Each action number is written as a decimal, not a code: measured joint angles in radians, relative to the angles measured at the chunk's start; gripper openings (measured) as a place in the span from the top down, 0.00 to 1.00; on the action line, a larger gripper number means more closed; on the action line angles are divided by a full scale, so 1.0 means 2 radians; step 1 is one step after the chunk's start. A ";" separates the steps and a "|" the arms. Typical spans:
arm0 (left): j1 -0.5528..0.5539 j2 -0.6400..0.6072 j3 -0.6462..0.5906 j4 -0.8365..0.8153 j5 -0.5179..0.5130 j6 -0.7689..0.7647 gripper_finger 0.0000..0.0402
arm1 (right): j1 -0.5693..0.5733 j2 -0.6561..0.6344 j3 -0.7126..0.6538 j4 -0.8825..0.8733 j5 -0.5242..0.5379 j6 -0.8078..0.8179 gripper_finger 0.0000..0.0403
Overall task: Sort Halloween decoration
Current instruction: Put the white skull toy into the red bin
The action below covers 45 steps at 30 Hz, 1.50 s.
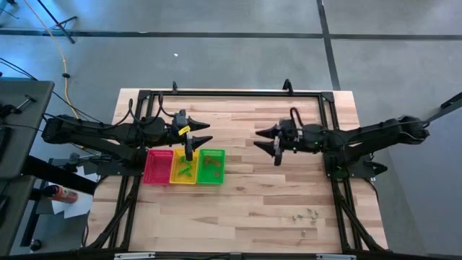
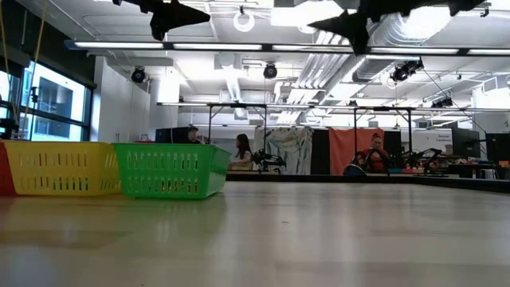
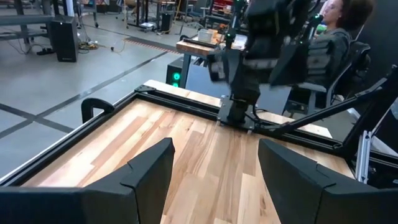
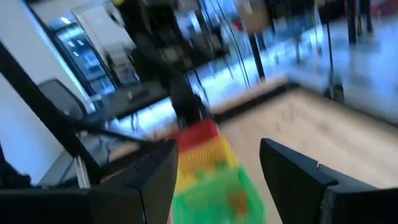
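The Halloween decoration (image 1: 306,214) still unsorted is a loose scatter of tiny pale and greenish trinkets on the wooden table (image 1: 245,195), toward five o'clock of the table's middle in the overhead view; they are too small for their shapes to be made out. More small bits lie inside the trays: green ones in the yellow tray (image 1: 183,167) and orange ones in the green tray (image 1: 212,166).

The three trays stand side by side, touching, at about nine o'clock of the table's middle, with the red tray (image 1: 158,166) outermost. They are rectangular plastic baskets with slotted, grid-like walls, as the low view shows. The table top is pale butcher-block planking with visible grain, edged by a black metal frame (image 1: 238,92).

The left gripper (image 1: 193,141) hangs in the air just above the far edge of the yellow and green trays, its dark wedge-shaped fingers (image 3: 149,168) spread wide with nothing between them. The right gripper (image 1: 273,144) hovers over bare wood near the table's middle, also spread wide and empty. The loose trinkets lie well apart from both grippers, roughly at four o'clock of the right gripper and farther still from the left one.

People sit at desks in the room behind the table.
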 joint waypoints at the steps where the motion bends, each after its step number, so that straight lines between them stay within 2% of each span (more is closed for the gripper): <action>1: 0.000 0.000 0.000 0.000 0.000 0.000 0.44 | 0.000 0.000 0.004 0.015 0.000 -0.022 0.45; 4: 0.000 0.000 0.000 0.000 0.002 0.000 0.44 | 0.000 0.002 0.012 0.039 -0.003 -0.091 0.45; 9: 0.000 0.000 0.000 0.000 0.040 0.000 0.44 | 0.000 0.002 0.018 0.041 -0.005 -0.167 0.45; 23: 0.000 0.000 0.000 0.000 0.035 0.000 0.44 | 0.000 0.002 0.018 0.040 -0.002 -0.145 0.45; 29: 0.000 0.000 0.000 0.000 0.017 0.001 0.44 | -0.004 0.002 0.018 0.039 -0.001 -0.106 0.45; 45: 0.000 0.000 0.000 0.000 0.014 -0.013 0.44 | -0.006 0.002 0.018 0.026 0.001 -0.104 0.45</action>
